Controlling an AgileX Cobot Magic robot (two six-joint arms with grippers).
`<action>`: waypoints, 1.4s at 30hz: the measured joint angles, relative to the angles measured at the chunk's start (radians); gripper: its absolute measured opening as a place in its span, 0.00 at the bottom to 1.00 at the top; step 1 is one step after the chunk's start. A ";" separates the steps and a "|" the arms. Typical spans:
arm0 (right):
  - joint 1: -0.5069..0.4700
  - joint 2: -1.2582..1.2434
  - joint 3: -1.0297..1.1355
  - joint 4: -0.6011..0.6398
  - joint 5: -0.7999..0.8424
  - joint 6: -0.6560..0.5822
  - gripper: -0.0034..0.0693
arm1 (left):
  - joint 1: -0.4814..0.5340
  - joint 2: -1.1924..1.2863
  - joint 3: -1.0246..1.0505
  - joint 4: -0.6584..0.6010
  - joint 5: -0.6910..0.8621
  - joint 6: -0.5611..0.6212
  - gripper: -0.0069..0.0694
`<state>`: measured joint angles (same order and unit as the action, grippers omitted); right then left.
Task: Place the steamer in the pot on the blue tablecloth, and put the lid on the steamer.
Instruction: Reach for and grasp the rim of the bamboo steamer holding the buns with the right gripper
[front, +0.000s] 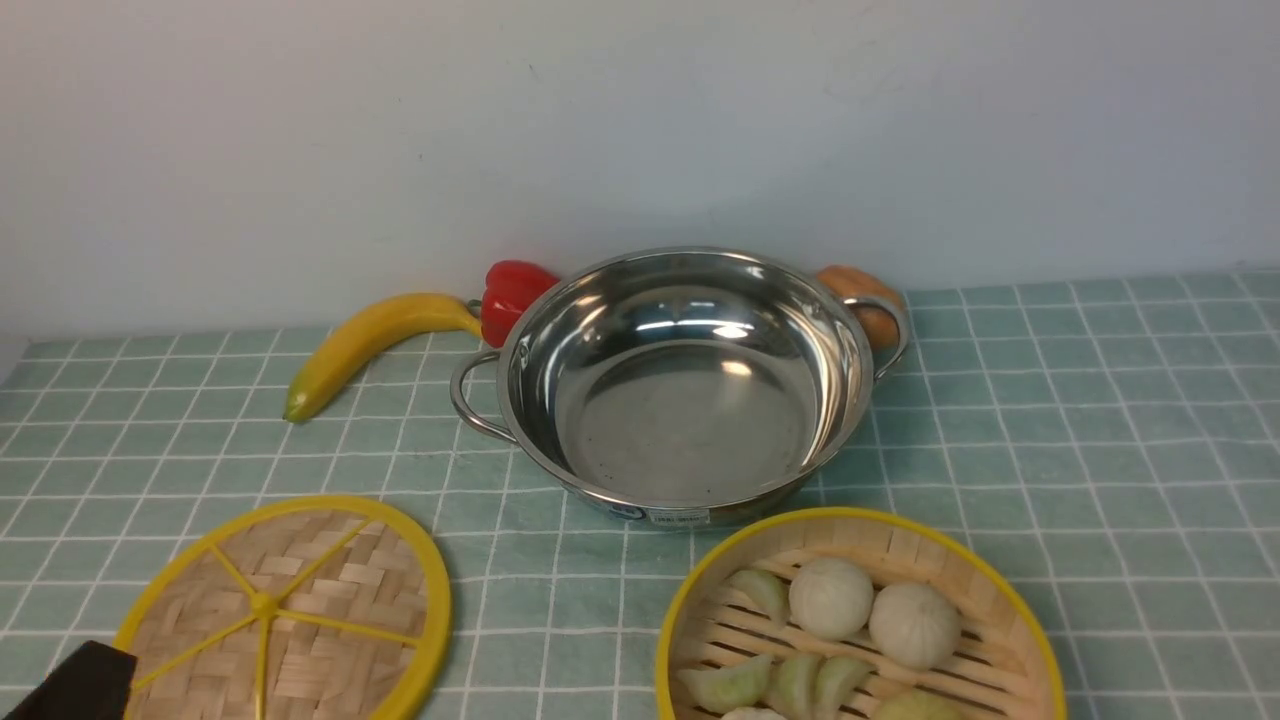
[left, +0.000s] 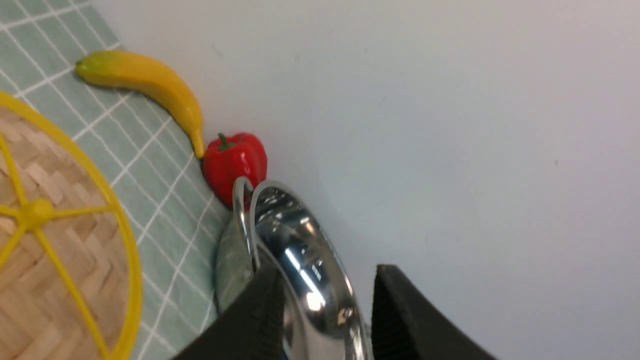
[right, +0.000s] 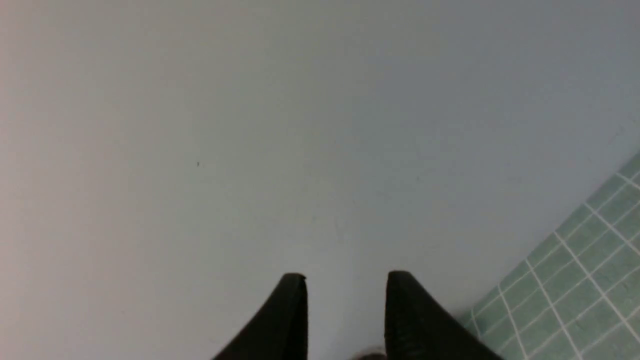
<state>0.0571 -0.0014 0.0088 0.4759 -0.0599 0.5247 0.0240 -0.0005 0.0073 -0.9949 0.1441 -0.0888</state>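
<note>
text: none legible | pot side label: print too small

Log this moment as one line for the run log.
steamer: on cloth, not in pot | lid: flat on cloth | left tool: open, empty | right tool: open, empty

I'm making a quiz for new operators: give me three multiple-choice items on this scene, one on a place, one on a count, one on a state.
1. Where does the lid lie relative to the pot? A) inside it B) front left of it, on the blue tablecloth C) behind it
2. How many round white buns lie in full view in the steamer? A) one B) two C) four
3. What state is the pot in? A) empty B) holding the steamer C) covered
Answers: 1 B, it lies flat on the cloth there; 2 B, two sit in full view side by side; 3 A, its bare bottom shows.
</note>
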 joint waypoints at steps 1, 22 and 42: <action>0.000 0.000 0.000 0.002 -0.032 0.011 0.38 | 0.000 0.000 0.000 -0.007 -0.021 0.002 0.41; 0.071 0.521 -0.797 -0.789 0.371 0.355 0.38 | 0.000 -0.002 -0.193 0.285 -0.285 0.051 0.41; 0.498 1.138 -0.977 -0.557 1.118 -0.164 0.38 | -0.001 0.806 -0.802 0.894 0.738 0.081 0.41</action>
<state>0.5551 1.1366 -0.9678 -0.0812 1.0582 0.3606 0.0231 0.8054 -0.7951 -0.1014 0.8822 -0.0083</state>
